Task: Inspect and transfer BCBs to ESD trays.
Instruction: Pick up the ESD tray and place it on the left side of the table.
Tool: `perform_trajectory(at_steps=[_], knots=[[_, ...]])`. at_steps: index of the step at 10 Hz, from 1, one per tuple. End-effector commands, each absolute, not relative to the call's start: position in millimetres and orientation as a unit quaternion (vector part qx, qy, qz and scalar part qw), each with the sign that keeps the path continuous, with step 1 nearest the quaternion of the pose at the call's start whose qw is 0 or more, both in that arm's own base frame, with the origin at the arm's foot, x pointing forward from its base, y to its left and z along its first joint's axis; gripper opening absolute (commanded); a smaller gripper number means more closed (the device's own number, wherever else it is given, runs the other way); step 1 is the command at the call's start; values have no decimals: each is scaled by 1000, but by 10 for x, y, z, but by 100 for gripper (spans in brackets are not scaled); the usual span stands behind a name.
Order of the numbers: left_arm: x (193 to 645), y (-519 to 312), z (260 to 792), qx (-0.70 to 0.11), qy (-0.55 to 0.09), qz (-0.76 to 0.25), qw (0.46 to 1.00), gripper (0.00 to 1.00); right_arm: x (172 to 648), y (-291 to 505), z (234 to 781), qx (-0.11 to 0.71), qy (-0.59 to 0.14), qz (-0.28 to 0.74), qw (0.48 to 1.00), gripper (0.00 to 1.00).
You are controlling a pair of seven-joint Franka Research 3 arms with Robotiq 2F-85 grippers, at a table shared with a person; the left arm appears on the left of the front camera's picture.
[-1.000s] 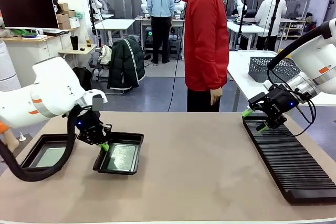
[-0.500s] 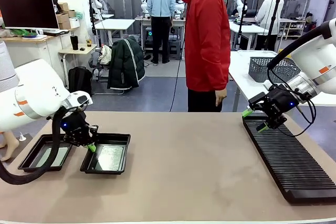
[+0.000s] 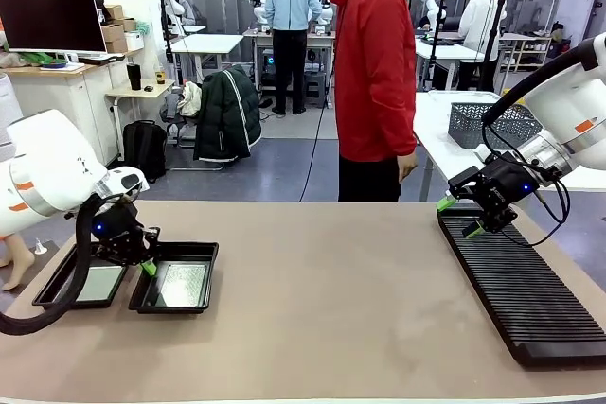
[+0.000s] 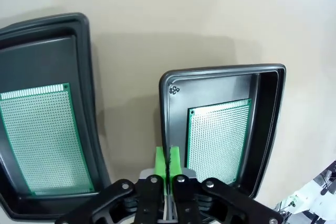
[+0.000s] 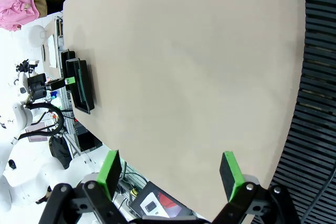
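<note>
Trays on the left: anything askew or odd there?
Nothing damaged or spilled. The two ESD trays sit side by side, apart, each with one BCB lying flat inside. Only oddity: the left end effector, shut, pinches the near tray's rim rather than a board.

Three views of one beige rectangular tabletop (image 3: 350, 300)
Front camera faces across it; left wrist looks closely down on two shallow black plastic trays (image 4: 265, 129), also seen small from the right wrist.

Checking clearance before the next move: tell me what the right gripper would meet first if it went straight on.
Probably the bare table; the right gripper points at it with open jaws, the black rack just beside. Depth is unclear.
</note>
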State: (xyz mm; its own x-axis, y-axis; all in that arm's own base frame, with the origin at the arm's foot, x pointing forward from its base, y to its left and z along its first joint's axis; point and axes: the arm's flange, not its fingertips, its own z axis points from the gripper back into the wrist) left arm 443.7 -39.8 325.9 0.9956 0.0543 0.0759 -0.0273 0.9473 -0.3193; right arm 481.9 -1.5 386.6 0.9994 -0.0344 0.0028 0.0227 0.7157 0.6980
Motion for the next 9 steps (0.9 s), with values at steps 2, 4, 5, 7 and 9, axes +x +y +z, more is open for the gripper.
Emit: perform_trajectory(at_steps=[2, 4, 5, 7, 9], knots=[[4492, -270, 3170, -151, -37, 10, 988, 0, 4824, -2, 3879, 365, -6, -23, 931, 100], [4502, -259, 3170, -140, -42, 11, 989, 0, 4824, -2, 3879, 365, -6, -23, 931, 100], [4503, -258, 3159, -134, -50, 15, 990, 0, 4824, -2, 3879, 365, -6, -23, 931, 100], [4498, -254, 3151, -132, -48, 21, 990, 0, 4824, -2, 3879, 365, -6, -23, 931, 100], [4488, -301, 3167, -141, -42, 15, 989, 0, 4824, -2, 3879, 365, -6, -23, 931, 100]])
